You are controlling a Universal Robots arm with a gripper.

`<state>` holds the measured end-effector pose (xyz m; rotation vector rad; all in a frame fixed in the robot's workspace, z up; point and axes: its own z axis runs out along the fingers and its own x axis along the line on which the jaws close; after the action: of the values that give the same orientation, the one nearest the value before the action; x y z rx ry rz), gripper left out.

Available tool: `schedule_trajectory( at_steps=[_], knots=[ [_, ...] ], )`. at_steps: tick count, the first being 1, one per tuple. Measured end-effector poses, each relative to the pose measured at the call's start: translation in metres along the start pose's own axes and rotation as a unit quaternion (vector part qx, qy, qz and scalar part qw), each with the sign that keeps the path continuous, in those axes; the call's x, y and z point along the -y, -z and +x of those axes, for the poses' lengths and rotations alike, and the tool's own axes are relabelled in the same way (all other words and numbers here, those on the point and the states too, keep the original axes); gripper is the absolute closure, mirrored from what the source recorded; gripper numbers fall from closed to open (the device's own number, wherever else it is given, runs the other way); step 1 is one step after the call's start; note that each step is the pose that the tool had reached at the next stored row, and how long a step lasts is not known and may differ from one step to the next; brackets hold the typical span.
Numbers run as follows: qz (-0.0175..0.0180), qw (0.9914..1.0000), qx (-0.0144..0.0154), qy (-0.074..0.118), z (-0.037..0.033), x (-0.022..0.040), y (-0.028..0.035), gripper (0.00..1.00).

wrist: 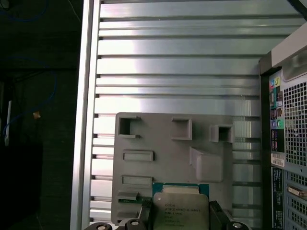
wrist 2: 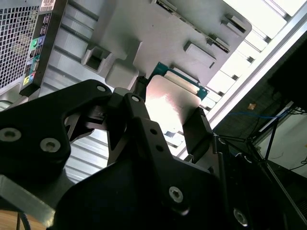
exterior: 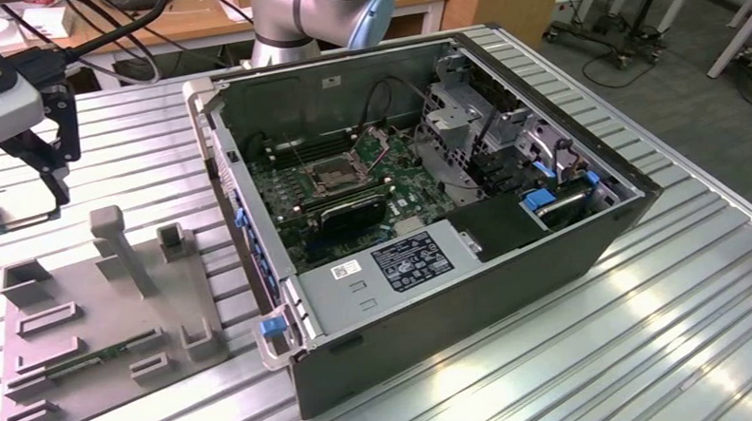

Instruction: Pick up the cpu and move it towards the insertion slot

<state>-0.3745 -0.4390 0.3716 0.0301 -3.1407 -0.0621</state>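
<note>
CPU held above the fixture

The gripper (wrist 2: 168, 124) points down over the grey fixture (wrist: 163, 158) on the bench (wrist: 177, 72), fingers (wrist 2: 199, 129) pinching the cpu (wrist: 181, 211) by its edges; the slot (exterior: 330, 177) lies well apart inside the case (exterior: 480, 263).

Computer case (exterior: 481, 291) lies open on the slatted surface (exterior: 686, 330), insertion slot (exterior: 330, 177) inside it. Fixture plate (exterior: 90, 347) sits on the surface at the exterior view's left of the case. Hand (exterior: 17, 193) holds the cpu (wrist: 180, 207) above the plate.
</note>
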Motion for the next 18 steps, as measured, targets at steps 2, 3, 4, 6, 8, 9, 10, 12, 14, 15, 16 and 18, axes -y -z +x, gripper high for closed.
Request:
schedule_trajectory(
  at_steps=[2, 3, 4, 6, 8, 9, 10, 12, 14, 15, 16, 18],
  knots=[
    [0.0000, 1.00000, 0.0000, 0.000, -0.0002, 0.0000, 0.0000, 0.45],
    [0.0000, 1.00000, 0.0000, 0.000, -0.0004, 0.0000, 0.0000, 0.45],
    [0.0000, 1.00000, 0.0000, 0.000, -0.0004, 0.0000, 0.0000, 0.45],
    [0.0000, 1.00000, 0.0001, 0.000, -0.0004, 0.0000, 0.0002, 0.45],
    [0.0000, 1.00000, 0.0000, 0.000, -0.0004, -0.0001, 0.0010, 0.45],
    [0.0000, 1.00000, 0.0000, 0.000, -0.0004, -0.0001, 0.0015, 0.45],
    [0.0000, 1.00000, 0.0000, 0.000, -0.0004, -0.0001, 0.0021, 0.45],
    [0.0000, 1.00000, 0.0000, 0.000, -0.0004, -0.0001, 0.0033, 0.45],
    [0.0000, 1.00000, 0.0001, 0.000, -0.0004, -0.0002, 0.0040, 0.45],
    [-0.0001, 1.00000, 0.0001, 0.000, -0.0004, -0.0002, 0.0040, 0.45],
    [-0.0001, 1.00000, 0.0001, 0.000, -0.0004, -0.0002, 0.0040, 0.45],
    [0.0000, 1.00000, 0.0000, 0.000, -0.0004, -0.0002, 0.0042, 0.45]
  ],
)
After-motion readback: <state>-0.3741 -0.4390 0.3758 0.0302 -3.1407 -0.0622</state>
